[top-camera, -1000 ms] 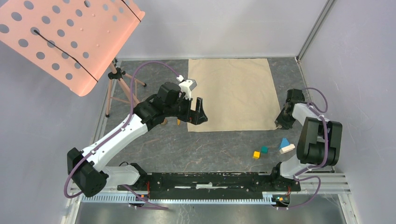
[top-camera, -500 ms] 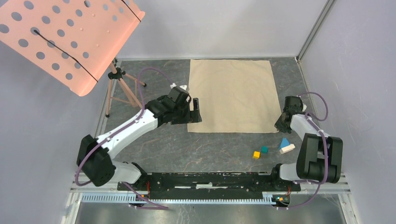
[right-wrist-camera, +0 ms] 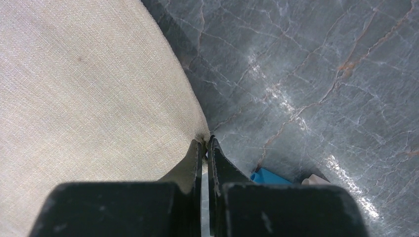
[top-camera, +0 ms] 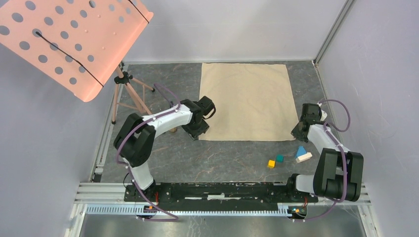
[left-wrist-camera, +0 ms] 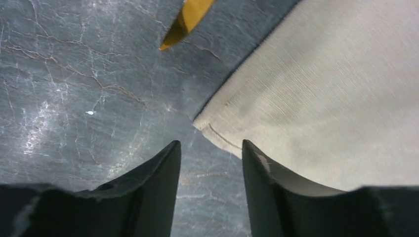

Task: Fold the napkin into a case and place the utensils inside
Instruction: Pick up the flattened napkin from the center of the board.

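The beige napkin (top-camera: 244,98) lies flat on the dark marbled table. My left gripper (top-camera: 199,130) is low at its near-left corner. In the left wrist view the fingers (left-wrist-camera: 210,144) stand open with a gap, and the napkin corner (left-wrist-camera: 217,131) lies just past the tips, the right finger over the cloth's edge. A gold utensil tip (left-wrist-camera: 185,24) shows on the table beyond the corner; the rest of the utensils is out of view. My right gripper (top-camera: 296,132) is shut on the napkin's near-right corner (right-wrist-camera: 200,133), with cloth pinched between its tips (right-wrist-camera: 205,140).
Small blocks lie near the right arm: yellow (top-camera: 271,163), teal (top-camera: 279,158), blue (top-camera: 300,150) and a pale bar (top-camera: 304,157). A tripod (top-camera: 126,91) holding a pink perforated board (top-camera: 69,39) stands at the back left. Grey walls enclose the table.
My left arm has drawn in and dropped to the napkin's near-left corner, and its jaws have narrowed. My right gripper has closed on the near-right corner.
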Robot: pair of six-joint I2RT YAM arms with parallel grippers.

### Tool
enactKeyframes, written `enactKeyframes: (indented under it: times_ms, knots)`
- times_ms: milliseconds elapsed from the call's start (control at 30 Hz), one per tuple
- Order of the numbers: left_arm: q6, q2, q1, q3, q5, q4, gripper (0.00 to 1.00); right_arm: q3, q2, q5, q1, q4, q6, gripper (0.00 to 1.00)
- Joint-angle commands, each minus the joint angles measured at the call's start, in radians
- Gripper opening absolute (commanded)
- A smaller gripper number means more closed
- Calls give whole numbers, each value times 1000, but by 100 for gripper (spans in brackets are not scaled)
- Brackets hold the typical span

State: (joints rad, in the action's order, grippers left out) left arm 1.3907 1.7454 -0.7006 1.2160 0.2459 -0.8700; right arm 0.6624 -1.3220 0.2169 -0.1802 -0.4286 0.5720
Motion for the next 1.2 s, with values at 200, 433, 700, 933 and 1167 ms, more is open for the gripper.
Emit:
enactKeyframes:
  times_ms: [200, 433, 700, 933, 1167]
  knots:
    - [200, 74, -2, 5, 87, -15, 55, -65, 68, -15, 0, 59, -5, 0]
    - [198, 101, 2, -40, 37, 51, 55, -67, 64, -12, 0, 62, -10, 0]
    - [235, 164, 4, -77, -51, 78, 48, -44, 76, 9, -1, 27, -10, 0]
    - [178, 112, 31, -206, -73, 318, 18, -41, 159, -21, 0, 18, -28, 0]
    - [-34, -94, 34, -193, 16, 377, 2, -29, 273, -137, 4, 28, -140, 0]
